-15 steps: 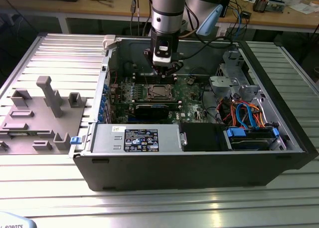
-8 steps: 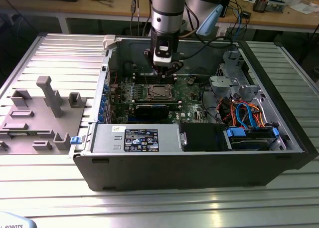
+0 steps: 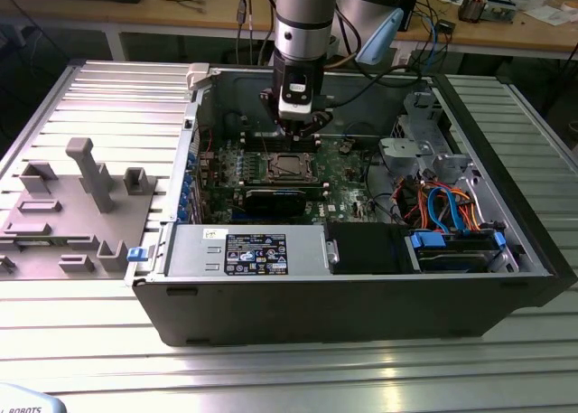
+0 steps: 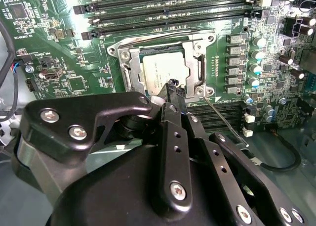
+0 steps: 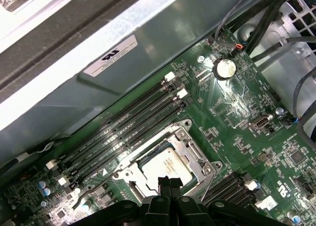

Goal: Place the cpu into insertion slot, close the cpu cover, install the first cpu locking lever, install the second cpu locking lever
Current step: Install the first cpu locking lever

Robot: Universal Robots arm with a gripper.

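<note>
A: Where was the cpu (image 4: 159, 70)?
B: One, seated on the motherboard (image 5: 237, 102), its one cpu cover (image 4: 195, 63) framing it, black memory slots (image 5: 118, 134) on both sides.
A: And the end effector (image 4: 173, 83)?
B: Clenched, empty, its tip just over the cpu's edge, hiding part of it

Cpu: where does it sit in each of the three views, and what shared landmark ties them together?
Exterior view: cpu on the motherboard, under the gripper.
Second wrist view: cpu framed by the cover, just past the gripper.
First wrist view: cpu between memory slots.
Shared landmark: the gripper.
</note>
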